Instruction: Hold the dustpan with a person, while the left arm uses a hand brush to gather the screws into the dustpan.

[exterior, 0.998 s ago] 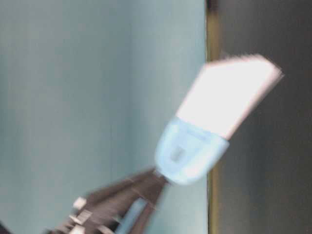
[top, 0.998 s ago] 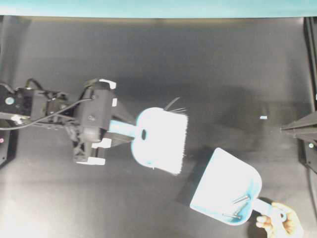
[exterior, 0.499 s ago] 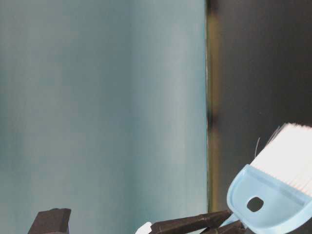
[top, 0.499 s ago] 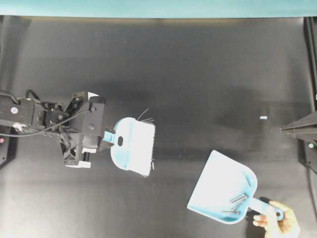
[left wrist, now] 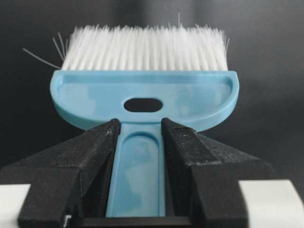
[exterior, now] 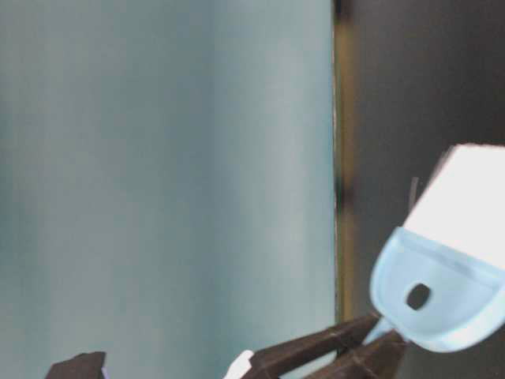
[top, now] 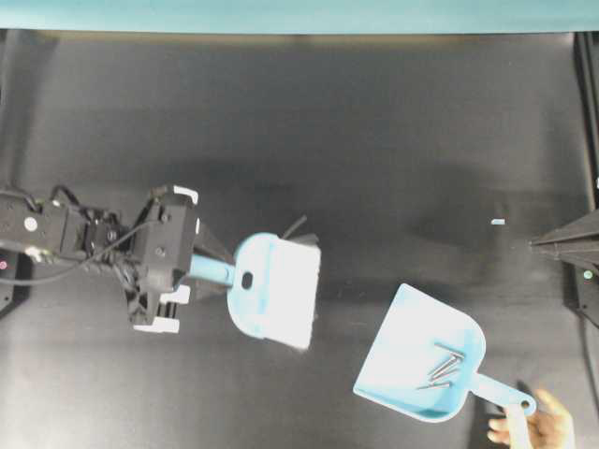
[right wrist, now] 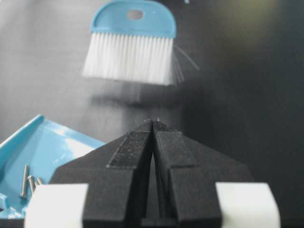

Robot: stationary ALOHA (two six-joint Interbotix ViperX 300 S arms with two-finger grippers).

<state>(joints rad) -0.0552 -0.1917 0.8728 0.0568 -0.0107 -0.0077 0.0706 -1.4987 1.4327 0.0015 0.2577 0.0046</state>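
Observation:
The light blue hand brush (top: 274,297) hangs over the dark table at centre left, white bristles toward the dustpan. My left gripper (top: 213,272) is shut on its thin handle (left wrist: 138,166), with a finger on each side. The brush also shows in the table-level view (exterior: 442,272) and the right wrist view (right wrist: 130,42). The light blue dustpan (top: 412,355) lies at the lower right with several screws (top: 440,363) inside. A person's hand (top: 541,428) holds its handle. My right gripper (top: 535,243) is shut and empty at the right edge, apart from the dustpan (right wrist: 45,145).
A small pale speck (top: 498,222) lies on the table near the right gripper. A teal wall edge (top: 299,14) runs along the far side. A gap of dark table (top: 342,309) separates the bristles from the dustpan mouth.
The left arm drew the brush back to the left, then moved it right again toward the dustpan. The dustpan shifted slightly, the screws slid inside it, and the hand moved lower.

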